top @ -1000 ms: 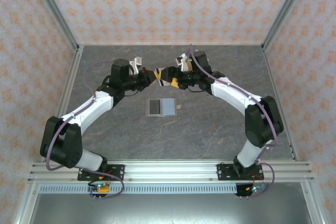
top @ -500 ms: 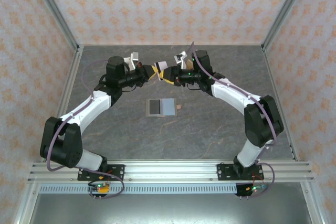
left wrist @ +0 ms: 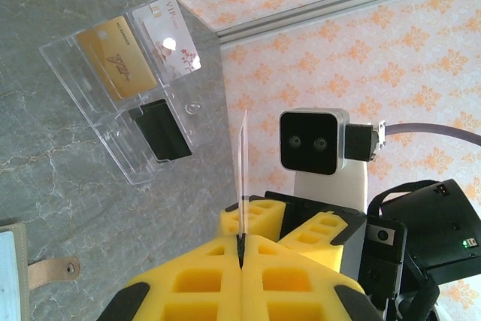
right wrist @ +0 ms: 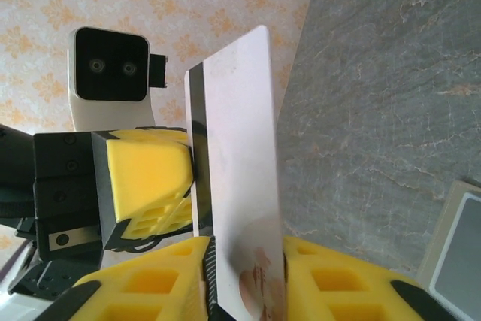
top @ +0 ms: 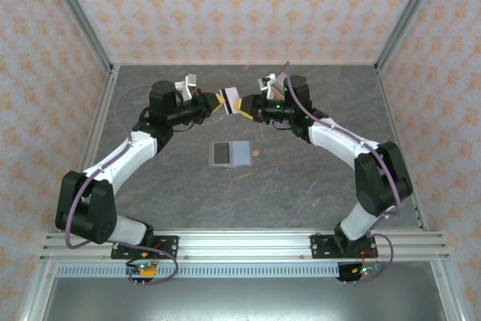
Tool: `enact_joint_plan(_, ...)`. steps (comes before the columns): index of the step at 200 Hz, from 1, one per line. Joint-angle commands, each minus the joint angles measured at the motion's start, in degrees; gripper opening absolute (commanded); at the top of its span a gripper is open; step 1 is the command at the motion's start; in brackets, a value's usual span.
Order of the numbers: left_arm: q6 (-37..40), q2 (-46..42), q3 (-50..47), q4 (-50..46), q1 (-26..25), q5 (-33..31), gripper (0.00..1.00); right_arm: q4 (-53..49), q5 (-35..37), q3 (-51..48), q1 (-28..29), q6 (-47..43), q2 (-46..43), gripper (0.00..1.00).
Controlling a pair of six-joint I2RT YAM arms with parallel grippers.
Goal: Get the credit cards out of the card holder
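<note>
- Top view, upper centre: L fingers (top: pixel 219 103) & R fingers (top: pixel 244 107) meet tip to tip above the tabletop (top: pixel 301 186), with the whitish-pink card (top: pixel 231 98) between them.
- L fingers (left wrist: pixel 225 261): yellow foam pads pressed together in L wrist view, bottom centre. The card (left wrist: pixel 242 171) is seen edge-on, rising straight up out of the seam, so it is pinched there.
- R fingers (right wrist: pixel 192 264): narrow, w/ the card (right wrist: pixel 237 163) standing upright between the two pads at bottom centre of R wrist view. A dark sliver shows on the card's left side, so can't tell if both pads press it.
- Same view: one L pad sits against the card's left edge, by its dark stripe. L wrist cam (right wrist: pixel 111 65) is at upper left.
- Card face is pale, w/ a pinkish print near its lower end.
- Card holder (top: pixel 231 154): lies open & flat on the tabletop at frame centre in top view, below both fingers & well apart from them. Dark grey panel on the left, pale blue-grey on the right.
- A corner of the holder (right wrist: pixel 458 253) shows at lower right of R wrist view. Its edge + tan strap (left wrist: pixel 52 268) show at lower left of L wrist view.
- Clear stand (left wrist: pixel 113 140): upper left of L wrist view, on the tabletop. It holds the orange-yellow card (left wrist: pixel 116 58) & a white VIP card (left wrist: pixel 169 35) side by side, w/ a black card (left wrist: pixel 159 129) in a lower slot.
- R wrist cam (left wrist: pixel 314 140): right of centre in L wrist view, facing the lens.
</note>
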Motion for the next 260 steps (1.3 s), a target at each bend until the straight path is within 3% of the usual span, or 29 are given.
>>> enact_joint_plan(1, 0.8, -1.4, -0.4, -0.3, 0.4, 0.8, 0.0, 3.0, 0.9, -0.6, 0.0, 0.3, -2.5, 0.11)
enact_joint_plan(9, 1.3, -1.4, -0.1, -1.5, 0.4, 0.6, 0.0, 0.0, 1.6, 0.2, 0.0, -1.5, -2.7, 0.02)
enact_joint_plan(14, 2.0, -1.3, 0.2, -3.3, 0.4, 0.0, 0.07, -2.2, 2.3, 0.8, -0.1, -3.3, -2.7, 0.0)
enact_joint_plan(35, 7.0, -1.9, 2.3, -14.4, 0.5, -5.6, 0.53, -12.4, 7.9, 3.5, -0.1, -12.2, -3.2, 0.0)
enact_joint_plan(45, 9.7, -2.3, 3.2, -19.9, 0.5, -10.0, 0.69, -18.1, 11.9, 5.5, 0.0, -17.3, -2.9, 0.0)
enact_joint_plan(62, 13.4, -2.7, 4.4, -27.6, 0.5, -17.4, 0.84, -28.6, 20.9, 10.3, -0.1, -27.9, -1.8, 0.0)
enact_joint_plan(90, 17.5, -2.6, 4.8, -33.9, 0.5, -24.0, 0.98, -36.5, 34.6, 16.4, -0.6, -41.0, 1.8, 0.0)
enact_joint_plan(107, 19.8, -2.2, 5.3, -37.1, 0.5, -27.3, 1.0, -38.1, 39.2, 20.1, -2.1, -47.6, 4.9, 0.0)
enact_joint_plan(154, 21.5, -1.4, 5.6, -41.2, 0.5, -31.6, 1.0, -47.5, 42.2, 33.5, -9.6, -60.3, 15.9, 0.0)
enact_joint_plan(203, 21.0, 1.1, 5.3, -40.8, 0.4, -30.4, 1.0, -54.0, 37.7, 43.5, -16.1, -65.4, 22.9, 0.0)
enact_joint_plan(260, 23.7, 2.1, 6.8, -43.1, 0.4, -30.7, 1.0, -58.7, 32.3, 49.0, -17.2, -70.4, 27.6, 0.0)
